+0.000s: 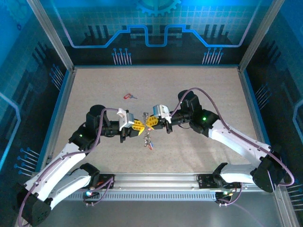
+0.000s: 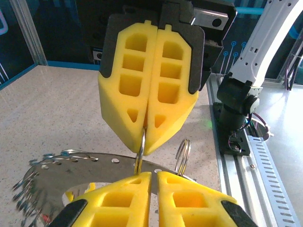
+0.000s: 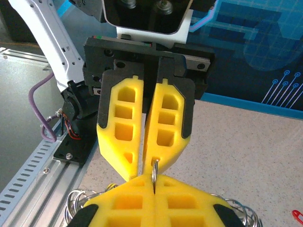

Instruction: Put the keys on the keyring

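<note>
Lying well apart: 1 red-tagged key (image 1: 129, 96)

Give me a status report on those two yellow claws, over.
Left gripper slightly open, right gripper shut on a wire ring, tips meeting. Red-tagged key lies apart on the table. Nothing blocking.

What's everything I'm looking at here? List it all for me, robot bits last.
table: one, beige speckled, inside blue walls.
loose key: one, red tag, on the table beyond the jaws.
key bunch: number unclear, silver, some red, just nearer than the jaws.
keyring: one, silver-grey, holed, by the jaw tips.
wire ring: one, thin silver, pinched by the right jaws.
spare ring: one, silver, upright beside it.
left arm, right arm: two, white and black, meeting mid-table.
jaws: two pairs, yellow, right shut, left slightly open.
</note>
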Available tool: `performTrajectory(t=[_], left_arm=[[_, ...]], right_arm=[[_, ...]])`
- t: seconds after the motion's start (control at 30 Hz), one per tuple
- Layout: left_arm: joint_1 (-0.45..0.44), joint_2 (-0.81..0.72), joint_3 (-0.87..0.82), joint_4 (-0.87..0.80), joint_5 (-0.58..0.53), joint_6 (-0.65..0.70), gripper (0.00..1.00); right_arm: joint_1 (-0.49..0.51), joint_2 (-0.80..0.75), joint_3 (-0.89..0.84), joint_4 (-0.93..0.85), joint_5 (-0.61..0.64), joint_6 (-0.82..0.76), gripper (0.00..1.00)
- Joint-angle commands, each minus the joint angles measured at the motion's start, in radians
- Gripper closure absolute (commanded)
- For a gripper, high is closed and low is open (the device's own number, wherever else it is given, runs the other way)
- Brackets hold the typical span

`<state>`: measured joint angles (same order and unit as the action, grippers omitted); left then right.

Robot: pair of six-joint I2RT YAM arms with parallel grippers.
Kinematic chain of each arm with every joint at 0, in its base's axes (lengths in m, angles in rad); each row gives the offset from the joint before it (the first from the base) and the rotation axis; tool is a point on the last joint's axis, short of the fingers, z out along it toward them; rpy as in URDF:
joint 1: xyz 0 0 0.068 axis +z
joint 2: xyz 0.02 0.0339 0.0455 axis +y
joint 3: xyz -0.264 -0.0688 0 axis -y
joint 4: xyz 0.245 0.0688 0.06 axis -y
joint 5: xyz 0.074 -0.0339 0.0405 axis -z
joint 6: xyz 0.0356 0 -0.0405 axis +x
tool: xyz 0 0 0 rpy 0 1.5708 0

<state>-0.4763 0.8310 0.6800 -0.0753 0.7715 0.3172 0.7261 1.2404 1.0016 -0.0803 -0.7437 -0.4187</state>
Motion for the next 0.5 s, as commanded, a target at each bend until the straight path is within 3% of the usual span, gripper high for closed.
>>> performTrajectory(t=[0.0,0.13,0.47], left_arm=[[-0.017,-0.001,0.041,0.032,-0.002,0.013,0.85],[-0.017,-0.006,0.036,0.034,-0.028,0.016,0.78],[-0.018,-0.017,0.025,0.056,-0.057,0.02,0.74]], right_arm=[[0.035,0.014,0.04,-0.014,0.0,-0.032,1.0],[0.039,0.016,0.041,-0.021,0.003,-0.041,1.0],[0.039,0.001,0.038,-0.041,0.001,-0.056,1.0]])
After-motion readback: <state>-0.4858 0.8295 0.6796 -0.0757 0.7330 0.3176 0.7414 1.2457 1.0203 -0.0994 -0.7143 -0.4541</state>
